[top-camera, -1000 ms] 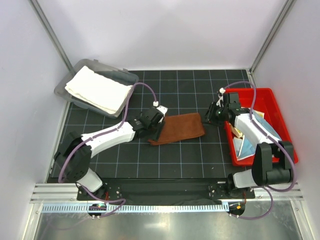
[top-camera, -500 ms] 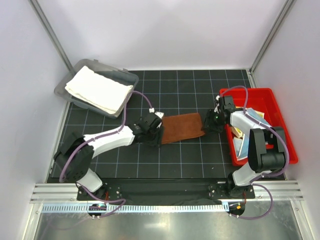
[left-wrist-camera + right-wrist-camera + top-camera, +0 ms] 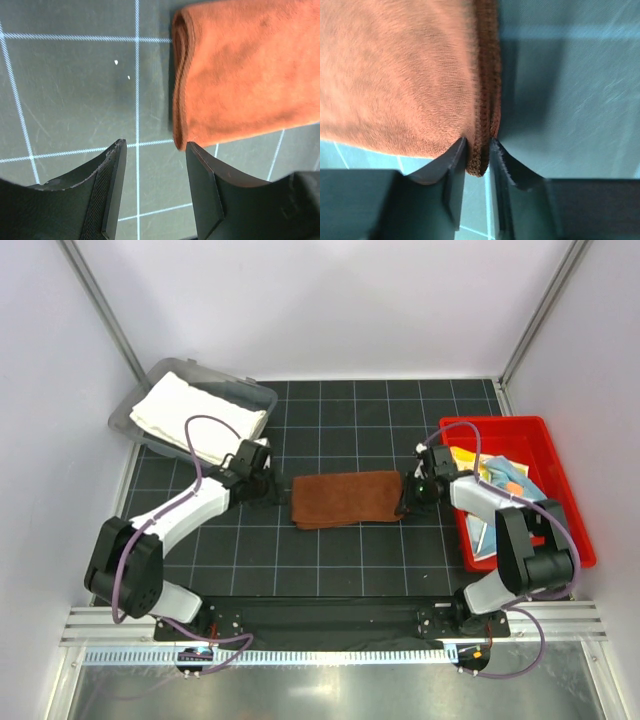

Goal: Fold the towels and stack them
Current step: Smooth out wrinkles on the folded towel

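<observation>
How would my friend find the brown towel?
Find the black gridded mat between the grey tray on the left and the red bin on the right. The rust-brown towel lies folded flat in its middle. It is the only brown cloth, and the only one outside a container.

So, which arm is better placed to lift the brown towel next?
Right, probably. The right hand is closed on the edge of the brown towel, so it can lift at once. The left hand is open beside the other end and holds nothing.
</observation>
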Motion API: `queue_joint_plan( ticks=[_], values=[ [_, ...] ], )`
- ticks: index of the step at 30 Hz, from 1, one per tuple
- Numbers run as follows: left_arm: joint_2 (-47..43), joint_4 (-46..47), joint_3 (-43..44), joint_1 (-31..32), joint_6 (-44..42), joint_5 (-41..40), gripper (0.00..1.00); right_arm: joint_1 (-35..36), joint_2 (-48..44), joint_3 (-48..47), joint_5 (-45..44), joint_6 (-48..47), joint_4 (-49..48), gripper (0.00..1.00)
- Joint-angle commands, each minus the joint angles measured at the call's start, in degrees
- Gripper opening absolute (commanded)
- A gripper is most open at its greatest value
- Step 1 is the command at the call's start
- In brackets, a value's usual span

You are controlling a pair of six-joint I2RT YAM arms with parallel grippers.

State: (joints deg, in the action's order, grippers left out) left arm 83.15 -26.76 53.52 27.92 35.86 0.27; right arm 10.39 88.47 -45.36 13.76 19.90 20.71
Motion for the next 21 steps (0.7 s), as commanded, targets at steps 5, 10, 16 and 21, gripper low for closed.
queue_joint_plan(
  ticks=[5,10,16,21],
  values=[
    [-1.33,6.19,-4.38,0.12,2.2,10.97,0.53,3.58,-9.36,6.96,-5.05,6.47,-0.15,0.3],
    [3.41,10.33,-5.53,0.64,3.34,12.12,0.52,3.58,-11.3,3.54,-12.7,6.03,4.94,0.44],
    [6.49,11.47,-5.44,1.61,3.78,10.8,0.48,3.58,-10.51,2.91,-9.9,6.99,5.13,0.37],
    [7.64,12.09,-5.61,2.31,3.96,10.8,0.43,3.49,-12.35,5.8,-7.7,9.27,3.81,0.35]
  ],
)
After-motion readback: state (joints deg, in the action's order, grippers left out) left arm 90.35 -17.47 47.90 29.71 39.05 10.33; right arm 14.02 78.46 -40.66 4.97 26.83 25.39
